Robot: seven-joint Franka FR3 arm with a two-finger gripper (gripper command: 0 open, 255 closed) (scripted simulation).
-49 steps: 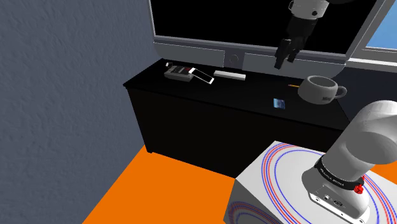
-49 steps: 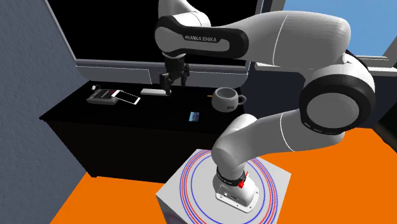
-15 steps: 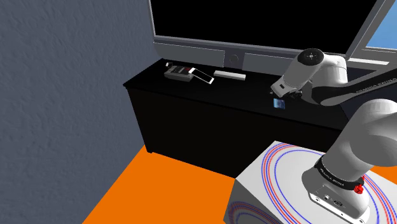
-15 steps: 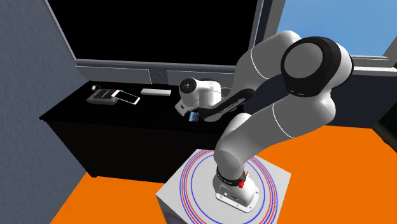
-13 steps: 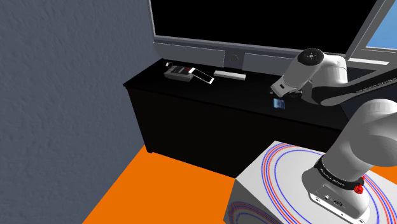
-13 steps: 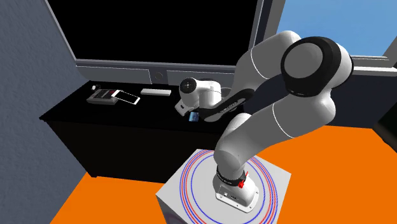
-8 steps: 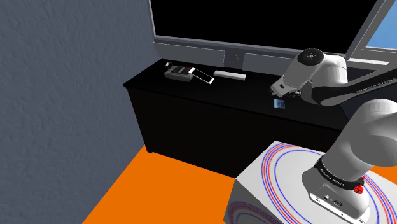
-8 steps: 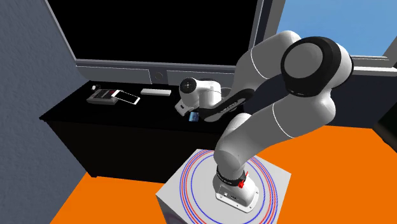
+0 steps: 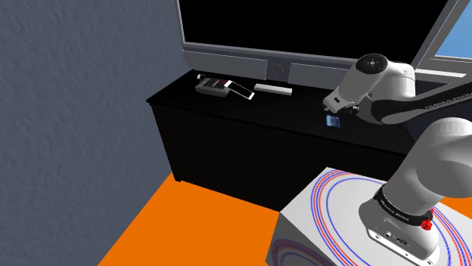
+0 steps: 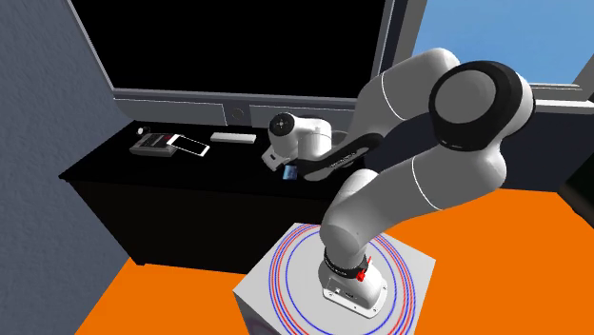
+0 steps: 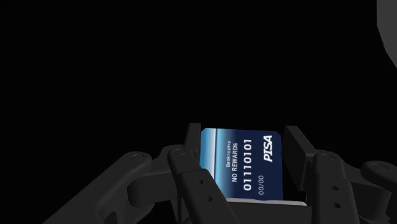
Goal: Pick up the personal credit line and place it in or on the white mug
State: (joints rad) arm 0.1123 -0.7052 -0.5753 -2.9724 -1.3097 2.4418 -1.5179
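Near the front edge of the black worktop point(image 9: 249, 106), towards the end closest to the stand point(image 9: 340, 219), the hand point(image 11: 242, 132) is closed on the credit card point(image 11: 242, 167), a blue card printed "NO REWARDS 01110101". The two black fingers point(image 11: 193, 137) press against its long edges, so the card's long axis runs straight ahead between them, in line with the hand's reach. Whether the card rests on the worktop or hangs clear of it cannot be told. A pale curved surface point(image 11: 389, 32), judged to be the wall of the white mug, lies ahead of the hand and off to one side, well apart from the card. The coming move therefore appears to be a lift and a sideways carry towards that wall, the card's narrow end leading.
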